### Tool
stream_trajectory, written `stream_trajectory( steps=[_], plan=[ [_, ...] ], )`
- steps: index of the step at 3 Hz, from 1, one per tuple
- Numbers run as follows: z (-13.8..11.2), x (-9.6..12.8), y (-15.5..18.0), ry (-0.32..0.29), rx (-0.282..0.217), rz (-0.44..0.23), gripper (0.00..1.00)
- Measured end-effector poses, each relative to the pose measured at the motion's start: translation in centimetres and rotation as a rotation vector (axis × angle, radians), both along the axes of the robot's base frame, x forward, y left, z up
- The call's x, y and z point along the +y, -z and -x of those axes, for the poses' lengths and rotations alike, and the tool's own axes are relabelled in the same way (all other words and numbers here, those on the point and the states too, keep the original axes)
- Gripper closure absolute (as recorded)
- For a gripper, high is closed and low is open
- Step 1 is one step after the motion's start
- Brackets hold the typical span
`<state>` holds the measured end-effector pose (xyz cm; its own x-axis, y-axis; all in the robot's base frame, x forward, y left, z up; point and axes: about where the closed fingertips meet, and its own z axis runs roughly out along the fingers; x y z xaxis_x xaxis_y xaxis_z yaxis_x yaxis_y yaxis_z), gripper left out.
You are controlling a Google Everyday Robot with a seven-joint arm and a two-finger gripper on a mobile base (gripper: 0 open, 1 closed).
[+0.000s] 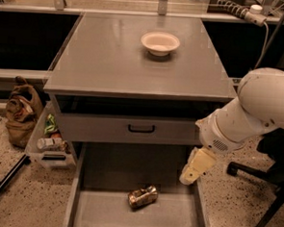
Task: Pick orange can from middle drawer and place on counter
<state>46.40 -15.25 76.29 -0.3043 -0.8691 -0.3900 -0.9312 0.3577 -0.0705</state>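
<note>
The orange can (pixel 142 196) lies on its side on the floor of the open middle drawer (pixel 97 210), near the front middle. My gripper (pixel 195 167) hangs from the white arm (pixel 253 112) over the drawer's right side. It is above and to the right of the can and is not touching it. The counter (pixel 116 61) is the flat gray cabinet top above.
A white bowl (pixel 160 42) sits at the back of the counter. A shut drawer front with a black handle (pixel 141 129) is above the open drawer. A brown bag (pixel 21 109) and a plastic bin (pixel 49 147) stand on the left. An office chair base (pixel 264 200) is on the right.
</note>
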Motion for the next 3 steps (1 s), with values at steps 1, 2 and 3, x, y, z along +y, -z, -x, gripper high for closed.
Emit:
stream_trajectory(
  steps=[1, 2, 3],
  plan=[
    [-0.7, 1.2, 2.0, -0.021, -0.019, -0.030, 0.00],
    [-1.1, 2.6, 5.5, -0.033, -0.048, -0.097, 0.00],
    [-0.9, 3.9, 8.5, -0.055, -0.070, -0.164, 0.00]
  ],
)
